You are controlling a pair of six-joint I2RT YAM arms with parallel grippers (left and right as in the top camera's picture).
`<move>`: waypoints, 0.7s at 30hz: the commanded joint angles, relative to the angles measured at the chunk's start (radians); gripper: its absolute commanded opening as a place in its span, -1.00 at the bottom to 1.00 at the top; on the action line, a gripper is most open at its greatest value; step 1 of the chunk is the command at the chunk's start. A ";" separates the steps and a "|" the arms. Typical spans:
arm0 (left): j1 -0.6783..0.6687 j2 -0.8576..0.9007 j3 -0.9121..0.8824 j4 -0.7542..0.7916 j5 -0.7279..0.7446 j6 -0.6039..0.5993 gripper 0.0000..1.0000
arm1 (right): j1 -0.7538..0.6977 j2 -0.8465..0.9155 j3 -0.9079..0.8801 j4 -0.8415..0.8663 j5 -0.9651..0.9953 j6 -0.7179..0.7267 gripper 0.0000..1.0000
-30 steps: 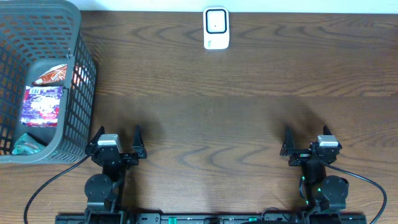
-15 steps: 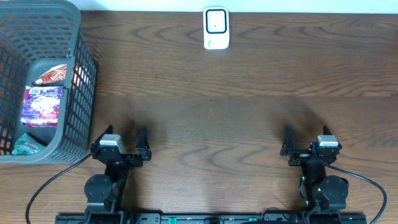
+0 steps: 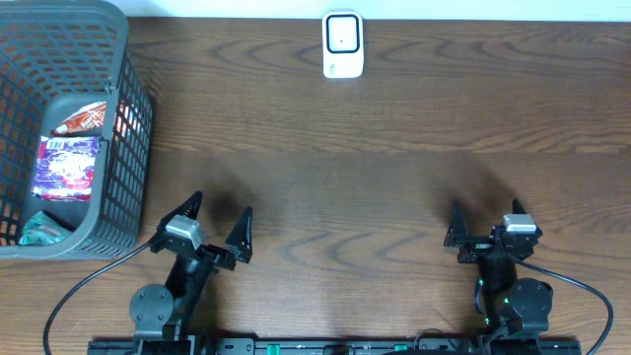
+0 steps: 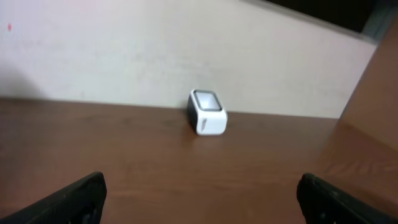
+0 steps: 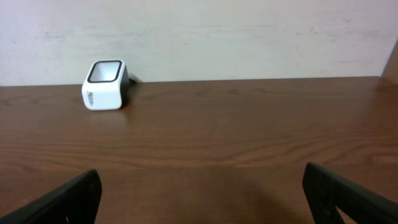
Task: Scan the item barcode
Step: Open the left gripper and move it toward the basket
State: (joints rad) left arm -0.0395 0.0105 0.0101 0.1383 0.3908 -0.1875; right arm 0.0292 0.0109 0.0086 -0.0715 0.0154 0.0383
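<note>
Overhead only: grey basket (image 3: 136,118) on counter (image 3: 394,158), far left, w/ purple snack packet (image 3: 67,168) lying inside, close beside the left arm. Wrist cams don't catch it; both show white scanner (image 4: 207,112) at back edge by wall. Left pincer (image 3: 219,211) & right pincer (image 3: 484,227) spread wide, empty.

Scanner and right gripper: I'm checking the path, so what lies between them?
Only bare table between the scanner and the right gripper, seen in the overhead and right wrist views.
</note>
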 commanded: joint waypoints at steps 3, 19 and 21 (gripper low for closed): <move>0.002 -0.005 -0.004 0.051 0.028 -0.013 0.96 | -0.009 -0.006 -0.003 -0.003 -0.003 0.009 0.98; 0.002 -0.005 -0.004 0.051 0.025 -0.008 0.96 | -0.009 -0.006 -0.003 -0.003 -0.003 0.009 0.99; 0.002 -0.005 -0.003 0.051 0.007 -0.004 0.96 | -0.009 -0.006 -0.003 -0.003 -0.003 0.009 0.99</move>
State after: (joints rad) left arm -0.0395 0.0105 0.0097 0.1833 0.3985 -0.1875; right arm 0.0292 0.0109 0.0086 -0.0719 0.0154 0.0383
